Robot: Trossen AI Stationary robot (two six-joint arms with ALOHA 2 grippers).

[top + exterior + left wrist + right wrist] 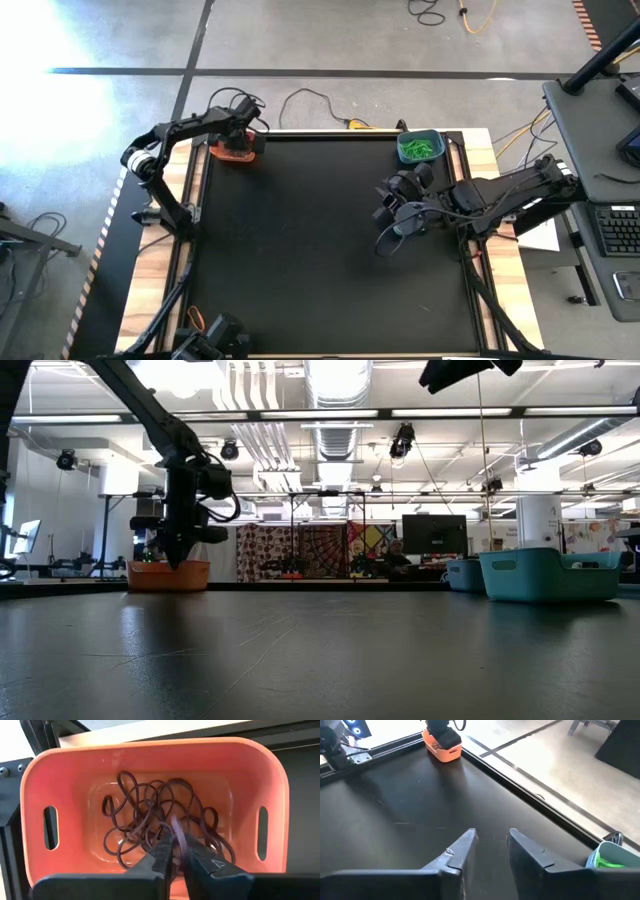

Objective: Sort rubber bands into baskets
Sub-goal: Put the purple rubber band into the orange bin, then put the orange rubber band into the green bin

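Note:
The orange basket [232, 152] stands at the table's far left corner and holds a tangle of dark brown rubber bands [150, 820]. My left gripper [177, 842] points down into it, its fingers closed on a strand of one band. It also shows in the low view [180, 560]. The teal basket [420, 147] at the far right holds green bands [420, 149]. My right gripper [383, 205] hovers open and empty above the mat, near the teal basket. The blue basket [462, 573] shows beside the teal one [550, 575] in the low view. My left gripper pinches a strand of a dark rubber band [178, 834] between its two fingertips [162, 851], at the near side of the tangle. The fingers come from above, pointing down into the orange basket. The band still lies with the others on the basket's floor.
The black mat [300, 250] lies bare between the baskets. Wooden table edges and dark rails [190, 230] frame it. A desk with a keyboard [615, 230] stands off the table's right side.

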